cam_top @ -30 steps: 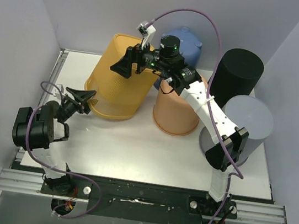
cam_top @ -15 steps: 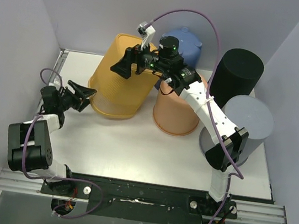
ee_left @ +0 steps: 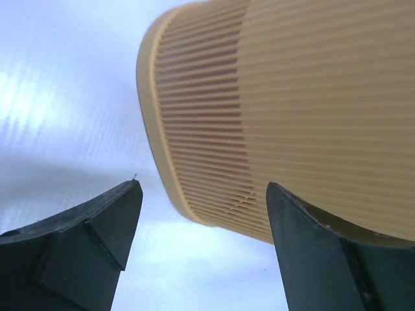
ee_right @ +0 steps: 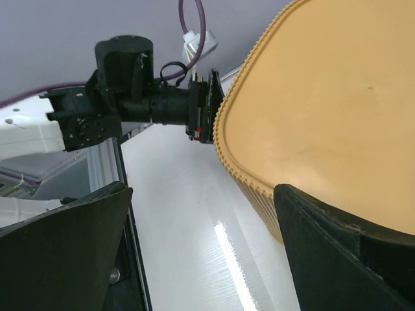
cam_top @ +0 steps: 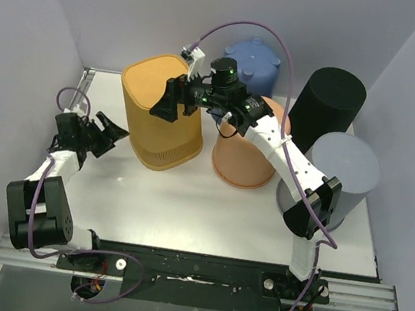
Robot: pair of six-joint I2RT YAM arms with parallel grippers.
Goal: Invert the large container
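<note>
While the left claw (cam_top: 115, 127) sits spread open and empty, the big yellow ribbed bin (cam_top: 165, 138) stands just right of it, base up. Looks light, flexy plastic, so I'd pinch the rim. Right claw (cam_top: 166, 100) gapes empty at its top edge.

Yellow container (ee_left: 324, 97) cropped at both wrist views' edges; base of blue bin (cam_top: 258, 57) unseen.
</note>
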